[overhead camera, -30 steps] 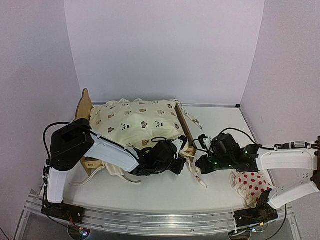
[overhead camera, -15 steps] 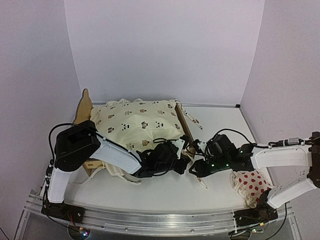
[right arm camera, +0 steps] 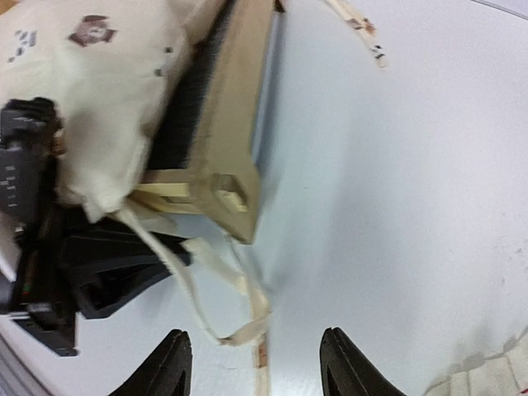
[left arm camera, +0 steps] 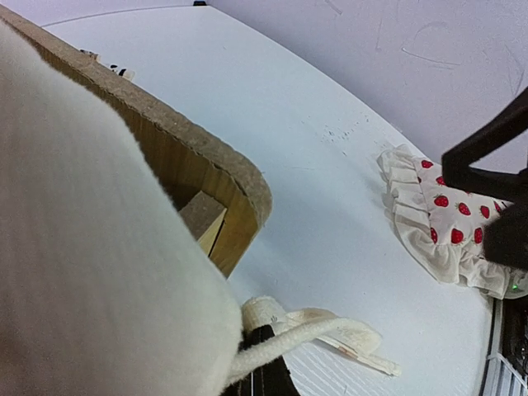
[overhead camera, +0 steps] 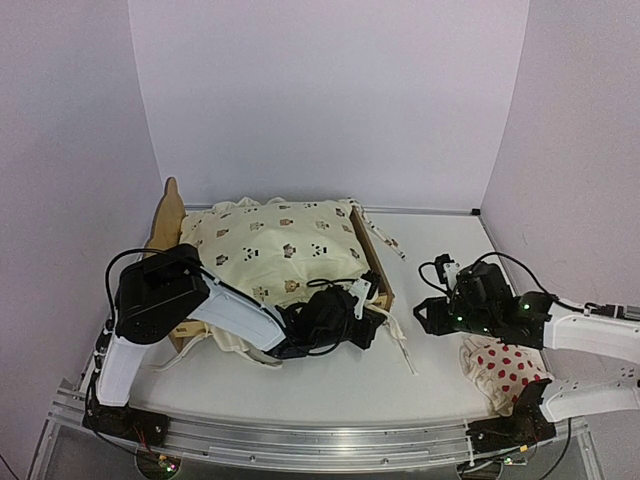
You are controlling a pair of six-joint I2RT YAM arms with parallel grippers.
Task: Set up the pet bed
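Left gripper point(overhead camera: 360, 322): jaws pressed together at cushion point(overhead camera: 270, 245) corner, judged as being seated into pet bed point(right arm camera: 239, 107) | Right gripper point(right arm camera: 260, 367): jaws held spread, empty, tie point(right arm camera: 239, 330) just ahead

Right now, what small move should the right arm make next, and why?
Probably lower the open, empty right fingers onto the loose tie lying on the table beside the pet bed's corner and pinch it; the left fingers hold a tie there.

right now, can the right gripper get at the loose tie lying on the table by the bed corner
Probably yes: the right gripper stands open, holding nothing, and the tie lies on bare table just ahead of it, with nothing between them.
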